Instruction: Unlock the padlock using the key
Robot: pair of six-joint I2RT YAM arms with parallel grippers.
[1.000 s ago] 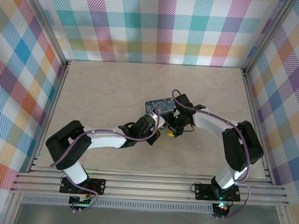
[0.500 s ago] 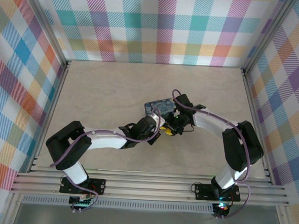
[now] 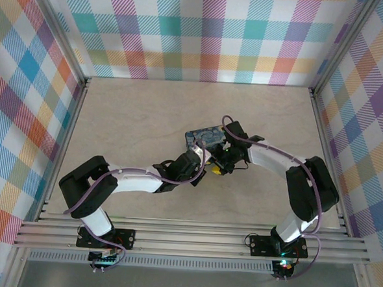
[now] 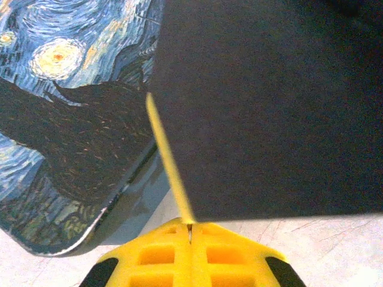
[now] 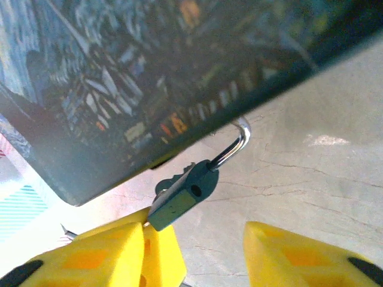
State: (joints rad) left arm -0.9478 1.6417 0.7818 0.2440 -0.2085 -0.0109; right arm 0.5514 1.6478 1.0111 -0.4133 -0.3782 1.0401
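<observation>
Right fingers [image 5: 114, 257], yellow moulded plastic, stand spread. The padlock [image 5: 179, 200] hangs just beside one of them, not pinched. Its matte blue-grey block body runs diagonally, with the polished curved shackle [image 5: 236, 146] uppermost, hooked at the edge of the glossy painting-print box [image 5: 119, 78]. Left fingers [image 4: 155, 257], yellow with recessed cells, are pressed together near the box's rounded corner, above the pale marble-patterned bench [image 5: 311, 167].

What we cannot see
We lose the lower end of the padlock [image 5: 179, 197] behind the right gripper [image 5: 209, 254], its shackle's far end behind the box [image 5: 119, 89]; a blurred dark shape [image 4: 269, 107] covers much of the left wrist view.
</observation>
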